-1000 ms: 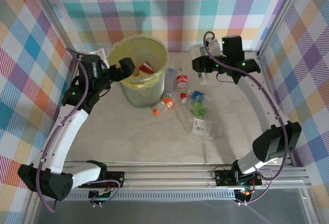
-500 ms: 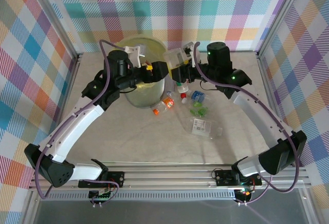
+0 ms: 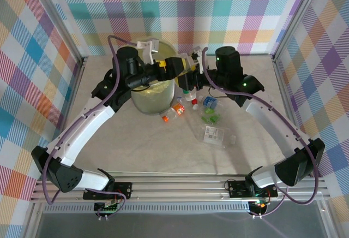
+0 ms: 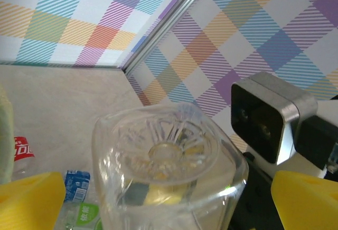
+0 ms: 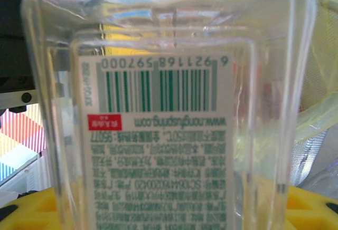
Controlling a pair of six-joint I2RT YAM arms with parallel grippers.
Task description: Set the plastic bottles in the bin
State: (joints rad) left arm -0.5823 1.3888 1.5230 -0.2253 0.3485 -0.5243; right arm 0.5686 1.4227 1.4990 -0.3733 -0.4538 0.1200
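My right gripper (image 3: 192,77) is shut on a clear plastic bottle (image 3: 188,66) with a white, green-printed label (image 5: 158,135), held just past the right rim of the bin (image 3: 150,100). My left gripper (image 3: 175,66) reaches across the bin to it. In the left wrist view the bottle's ribbed base (image 4: 166,151) faces the camera between the wide-apart yellow fingers (image 4: 31,201), with gaps on both sides. Several more bottles lie on the table right of the bin: orange-capped (image 3: 174,111), red-labelled (image 3: 190,91), blue-labelled (image 3: 210,102), green-labelled (image 3: 211,118) and a clear one (image 3: 216,135).
The bin's yellow bag (image 5: 317,108) hangs just right of the held bottle in the right wrist view. Checked walls and metal posts (image 3: 283,36) close in the table (image 3: 136,145). The right wrist's camera housing (image 4: 264,116) sits close behind the bottle.
Both arms swung toward each other. The right gripper carried the bottle from the back right to the bin's right rim, and the left gripper crossed from the bin's left rim to meet it.
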